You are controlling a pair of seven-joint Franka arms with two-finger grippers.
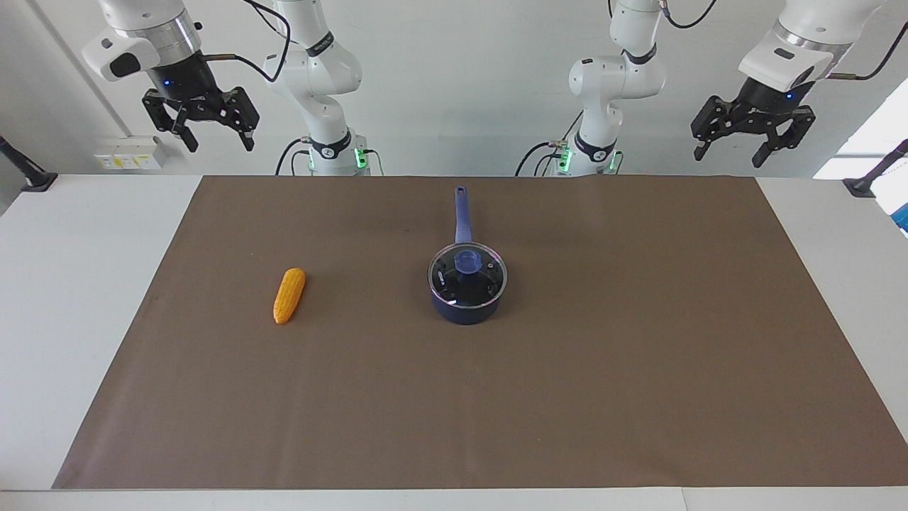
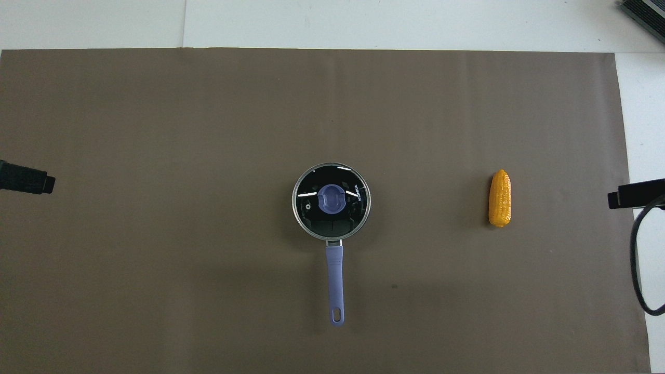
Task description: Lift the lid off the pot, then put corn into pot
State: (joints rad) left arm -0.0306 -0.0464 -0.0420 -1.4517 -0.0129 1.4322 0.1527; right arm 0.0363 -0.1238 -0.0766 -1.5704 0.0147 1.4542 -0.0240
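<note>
Facing view: lid [image 1: 467, 273] on pot [image 1: 464, 306]; corn [image 1: 289, 294] well apart; both jaws open, empty.

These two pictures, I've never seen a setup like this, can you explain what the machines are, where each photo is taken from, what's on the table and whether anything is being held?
These are two white robot arms, each ending in a black two-finger gripper. One picture looks across the table at the robots; the other looks down from above the table.

In the facing view the right gripper hangs raised at that picture's left, and the left gripper at its right. Both are open, hold nothing and are waiting.

A brown mat covers the table. In the middle of it stands a blue pot, its handle pointing toward the robots. A glass lid with a blue knob sits on it. The corn lies beside the pot, toward the right arm's end of the table.
</note>
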